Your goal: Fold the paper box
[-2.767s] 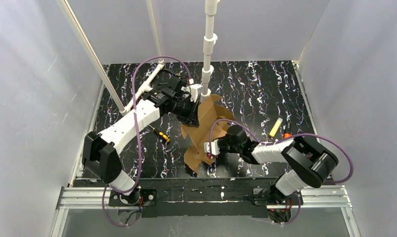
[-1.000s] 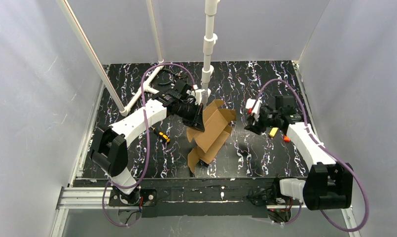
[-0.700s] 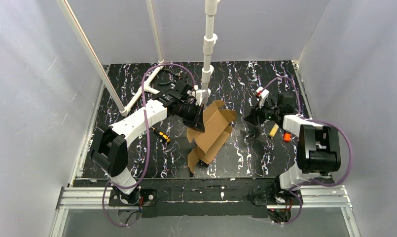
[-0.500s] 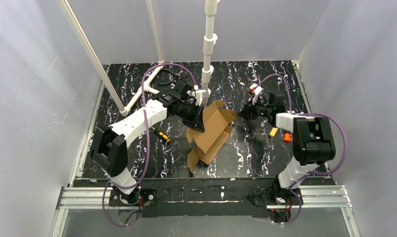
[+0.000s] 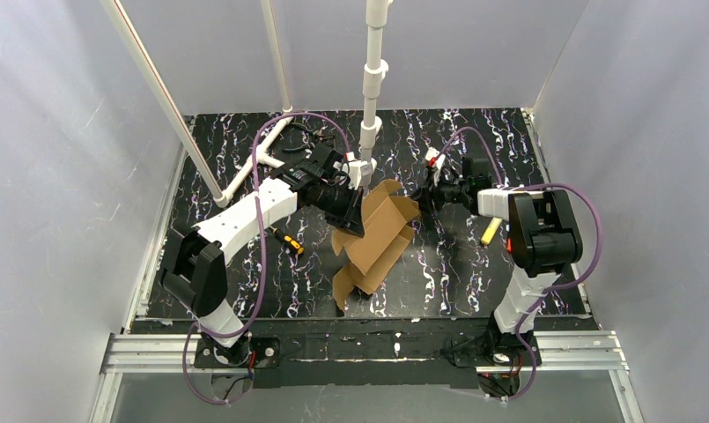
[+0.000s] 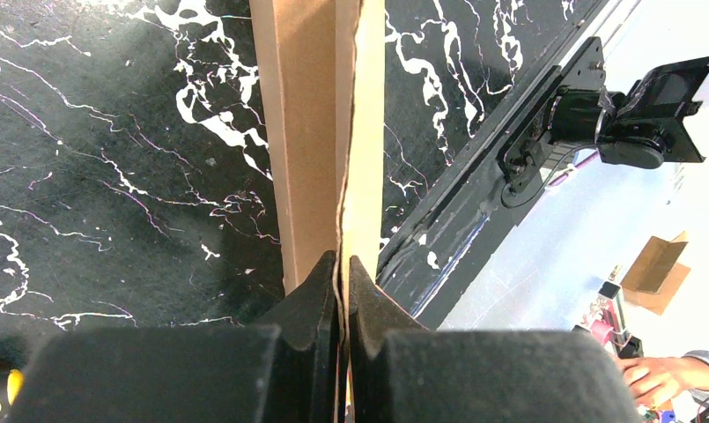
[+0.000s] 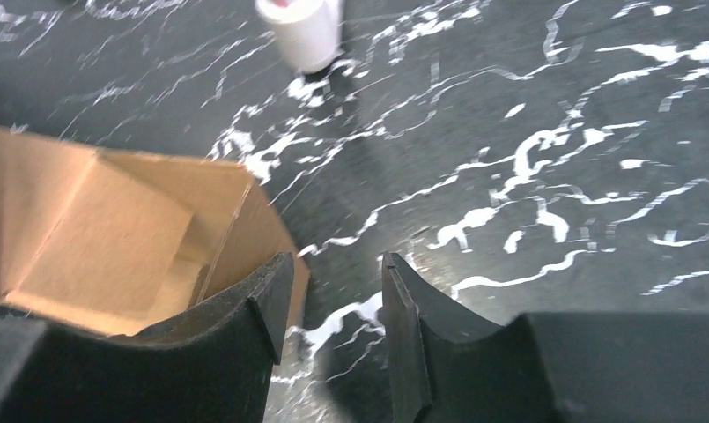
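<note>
Now the right end effector, open and empty, has swung across the table to the far flap of the paper box, which the left end effector keeps pinched, propped mid-table; another fold looks imminent.

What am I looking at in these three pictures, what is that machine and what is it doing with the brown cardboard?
These are two robot arms bolted to the near edge of a black marbled table. The wide picture looks down from above and behind them. The other two come from small cameras on the wrists, so each shows its own arm's tip up close. The left gripper is pinched shut on an edge of the paper box, a partly folded brown cardboard sheet raised at an angle. The right gripper is open, close beside a corner of the box, gripping nothing. Also lying on the table are a yellow and black tool and a small yellow item.
</note>
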Available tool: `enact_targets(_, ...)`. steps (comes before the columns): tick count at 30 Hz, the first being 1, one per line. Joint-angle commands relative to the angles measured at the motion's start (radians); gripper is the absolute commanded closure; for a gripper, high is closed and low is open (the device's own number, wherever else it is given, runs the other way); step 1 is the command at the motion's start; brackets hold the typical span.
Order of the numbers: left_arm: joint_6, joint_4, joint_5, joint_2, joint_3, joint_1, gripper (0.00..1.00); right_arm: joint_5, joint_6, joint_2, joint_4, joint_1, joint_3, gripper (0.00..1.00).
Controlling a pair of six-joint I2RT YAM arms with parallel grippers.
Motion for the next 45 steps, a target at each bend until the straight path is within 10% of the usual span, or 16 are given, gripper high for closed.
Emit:
enact_targets(1, 0.039, -0.061, -0.028, -0.044, -0.005, -0.006, 1.00, -0.122, -0.286, -0.076, -0.326, 0.001, 0.040, 0.48)
enact_targets(9, 0.099, -0.111, -0.015, -0.059, -0.009, -0.025, 1.00, -0.093, -0.361, -0.138, -0.410, 0.004, 0.049, 0.37)
enact_targets(15, 0.104, -0.129, -0.069, -0.081, -0.012, -0.026, 1.00, -0.088, -0.533, -0.216, -0.666, -0.016, 0.094, 0.05)
enact_targets(20, 0.097, -0.124, -0.041, -0.073, -0.010, -0.025, 1.00, -0.081, -0.476, -0.283, -0.654, -0.014, 0.066, 0.07)
enact_targets(30, 0.077, -0.117, -0.024, -0.093, -0.020, -0.027, 1.00, 0.089, -0.237, -0.309, -0.376, 0.069, -0.019, 0.34)
enact_targets(37, 0.008, -0.043, -0.118, -0.165, -0.080, -0.044, 1.00, 0.132, -0.135, -0.399, -0.216, 0.086, -0.131, 0.98)
enact_targets(45, -0.048, 0.084, -0.258, -0.251, -0.176, -0.081, 1.00, 0.197, -0.028, -0.511, -0.100, 0.086, -0.287, 0.99)
